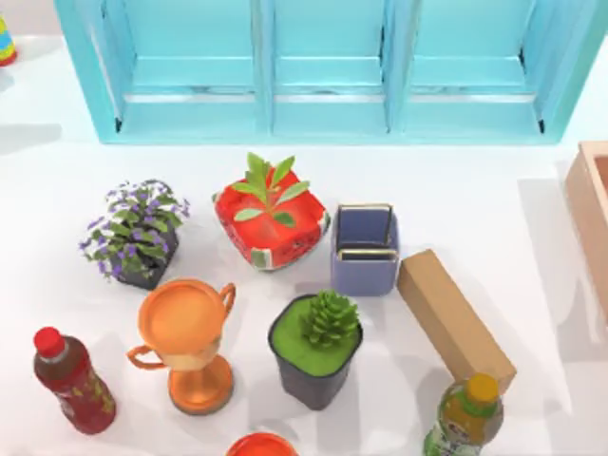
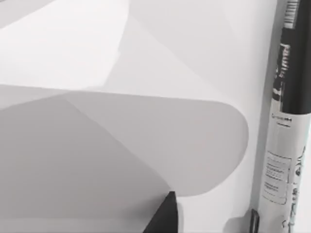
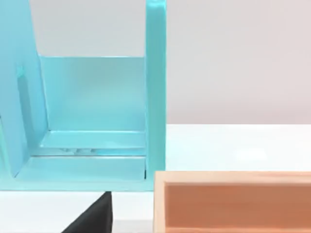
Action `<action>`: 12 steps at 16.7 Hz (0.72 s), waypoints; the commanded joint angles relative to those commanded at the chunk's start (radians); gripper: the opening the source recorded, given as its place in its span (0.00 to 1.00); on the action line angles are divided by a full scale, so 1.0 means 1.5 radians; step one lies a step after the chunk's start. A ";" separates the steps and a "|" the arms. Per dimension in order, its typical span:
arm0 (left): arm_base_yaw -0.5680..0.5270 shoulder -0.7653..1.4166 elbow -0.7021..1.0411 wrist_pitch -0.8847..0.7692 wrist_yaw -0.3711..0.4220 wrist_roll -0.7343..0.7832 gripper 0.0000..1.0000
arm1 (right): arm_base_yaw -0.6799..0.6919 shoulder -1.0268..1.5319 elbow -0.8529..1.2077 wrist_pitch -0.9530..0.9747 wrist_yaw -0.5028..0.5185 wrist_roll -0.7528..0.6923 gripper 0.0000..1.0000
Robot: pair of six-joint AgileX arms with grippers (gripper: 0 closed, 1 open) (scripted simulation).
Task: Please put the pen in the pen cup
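Pre-grasp step, nothing picked up yet. Pen (image 2: 284,121) lies on the tabletop (image 2: 160,58) near my left gripper; can't tell how far either gripper's open. Pen cup (image 1: 365,249) sits mid-tabletop. Next: close on pen, carry over cup.

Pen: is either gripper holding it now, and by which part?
Cannot be told. The pen appears in the left wrist view, with no fingers visibly closed on it.

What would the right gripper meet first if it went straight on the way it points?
Probably the pale wooden open box just ahead of the right gripper; the turquoise shelf unit stands beyond. Depth is unclear.
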 joint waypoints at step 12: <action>0.000 0.000 0.000 0.000 0.000 0.000 0.00 | 0.000 0.000 0.000 0.000 0.000 0.000 1.00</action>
